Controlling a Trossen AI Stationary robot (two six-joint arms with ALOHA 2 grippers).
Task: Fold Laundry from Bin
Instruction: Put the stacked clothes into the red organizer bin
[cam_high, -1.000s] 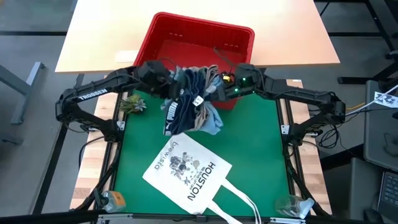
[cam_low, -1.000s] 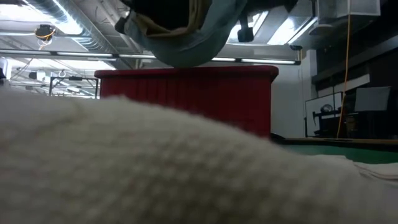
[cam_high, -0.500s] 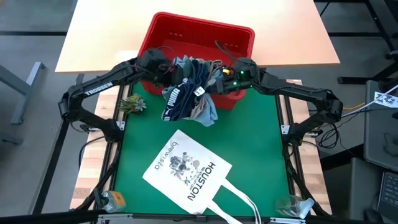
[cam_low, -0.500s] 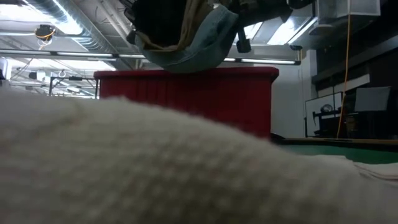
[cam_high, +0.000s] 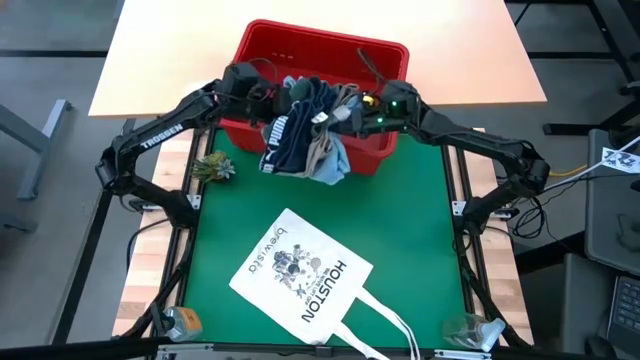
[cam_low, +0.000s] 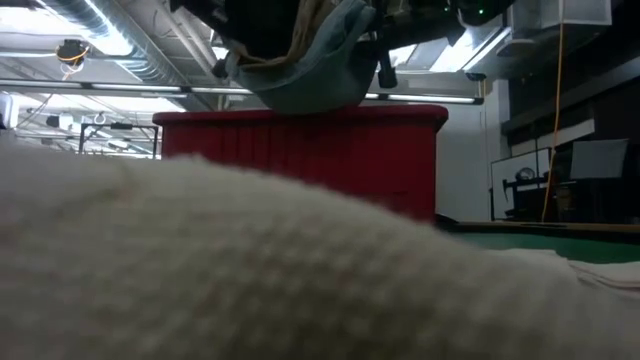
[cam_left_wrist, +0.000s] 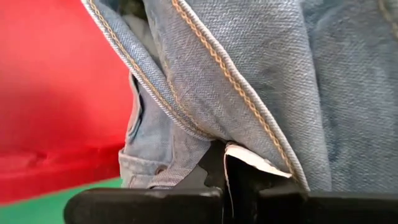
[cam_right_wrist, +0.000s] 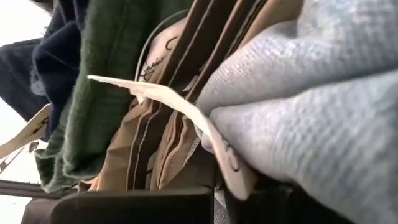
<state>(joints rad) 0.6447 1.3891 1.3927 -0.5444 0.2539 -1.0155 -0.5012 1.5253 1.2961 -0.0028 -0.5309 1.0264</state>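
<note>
A bundle of laundry hangs between my two grippers over the near rim of the red bin. It is made up of navy shorts with white lettering, light blue denim, khaki cloth, dark green cloth and a pale blue piece. My left gripper is shut on the bundle's left side and my right gripper on its right side. In the low view the bundle hangs just above the bin's top edge. My left gripper pinches a seamed fold of the denim between its two fingers, coming in from the table's left and slanting down. The cloth is lifted clear and sags below the fingers. My right gripper pinches several layers, khaki and pale blue cloth, from the table's right, nearly level. The bundle hangs slack between the two holds.
A white tote bag printed "HOUSTON" lies on the green mat near the front and fills the low view's foreground. A small green sprig lies at the mat's left edge. The bin stands on a tan tabletop.
Both grippers have moved toward the table's far edge, staying shut. They have carried the bundle from over the green mat to over the bin's near rim. The bundle still hangs between them, clear of the table.
</note>
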